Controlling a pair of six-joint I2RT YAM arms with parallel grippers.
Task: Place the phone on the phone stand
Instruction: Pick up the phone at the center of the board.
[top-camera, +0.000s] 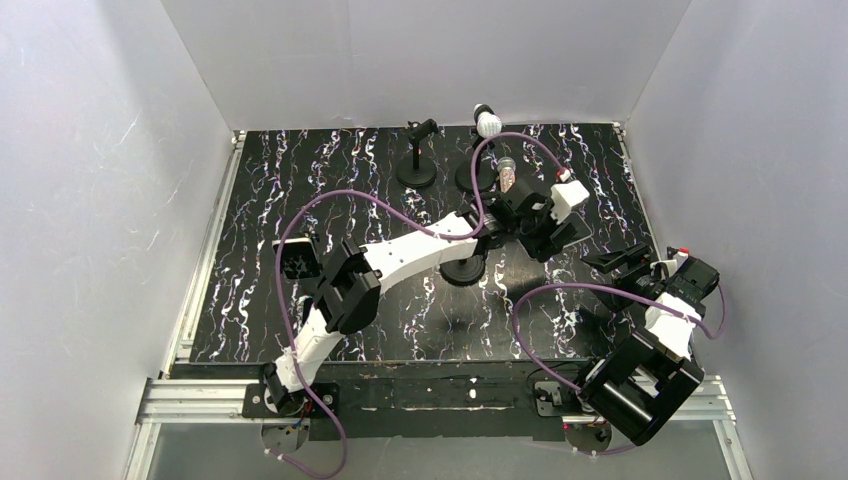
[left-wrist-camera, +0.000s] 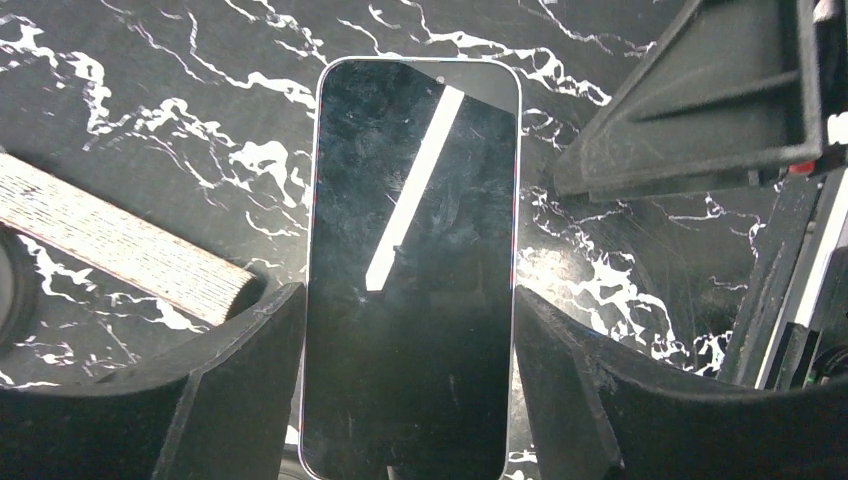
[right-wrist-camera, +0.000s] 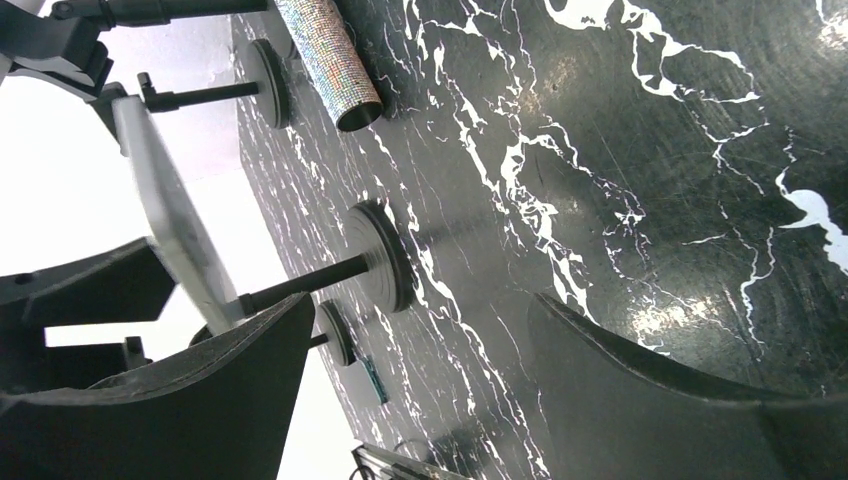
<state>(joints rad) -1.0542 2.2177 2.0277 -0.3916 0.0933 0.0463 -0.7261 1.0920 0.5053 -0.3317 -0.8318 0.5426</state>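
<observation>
We see left hand clamped on phone, one finger on each long edge, screen facing wrist camera. Left arm reaches across to right-centre of tabletop. Phone held above marbled surface, not yet on stand. Glitter cylinder lies on tabletop, left of phone in left wrist view. Round-base stand sits under left forearm. Right hand spread wide, holding nothing, over tabletop near right edge.
</observation>
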